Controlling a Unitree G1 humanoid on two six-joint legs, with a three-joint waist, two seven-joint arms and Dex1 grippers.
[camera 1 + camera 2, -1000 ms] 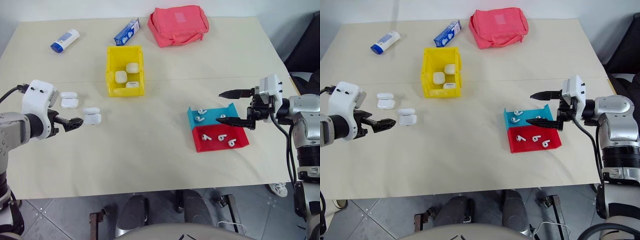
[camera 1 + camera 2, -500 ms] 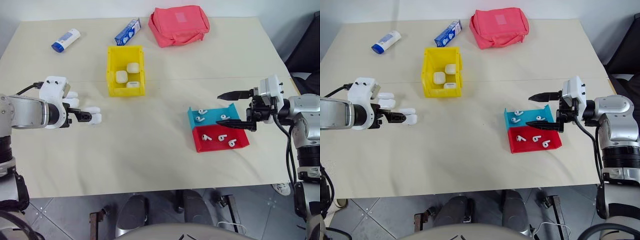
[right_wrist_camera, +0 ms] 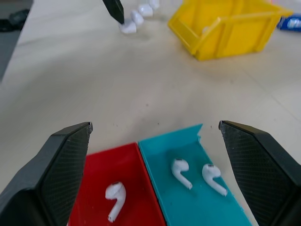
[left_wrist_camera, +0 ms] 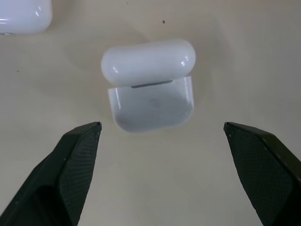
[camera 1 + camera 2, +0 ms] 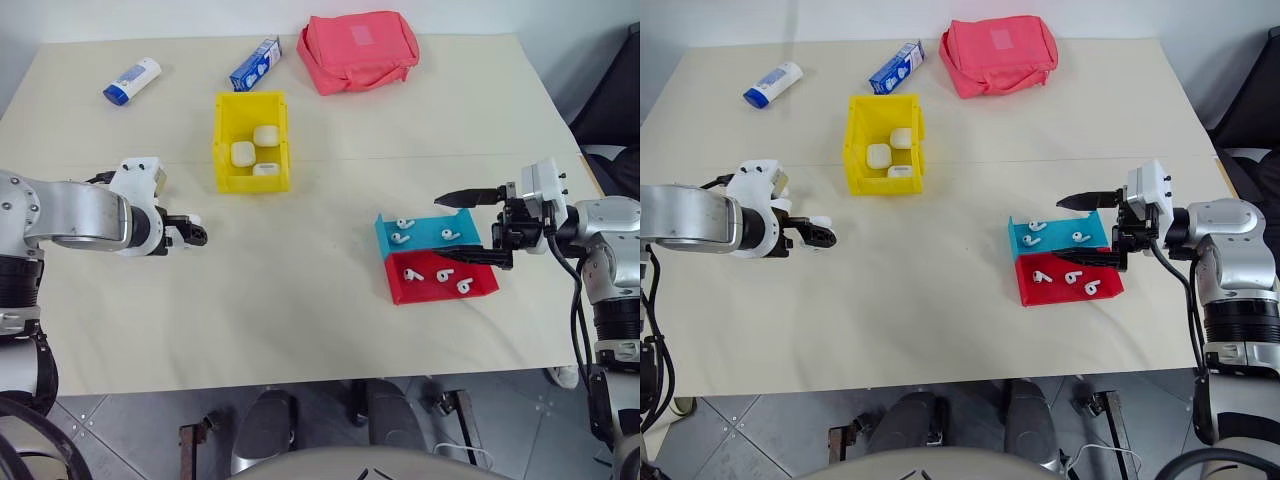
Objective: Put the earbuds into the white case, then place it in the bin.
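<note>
While left gripper (image 4: pixel 162 132) hangs spread over open case (image 4: pixel 149 84) at table's left, pickup is in hand. Next: straddle and pinch it. Right gripper (image 5: pixel 472 227) spread above earbuds (image 5: pixel 447 235); bin (image 5: pixel 250 142) far-left.

**Case, earbuds and bin on the table**

The yellow bin (image 5: pixel 250 142) stands open-topped with three closed white cases inside. To its left lies the white case (image 4: pixel 149 84), glossy, lid flipped open, flat on the table. The earbuds (image 5: pixel 437 262), small and white with short stems, lie well to the bin's right, three on blue and three on red.
</note>
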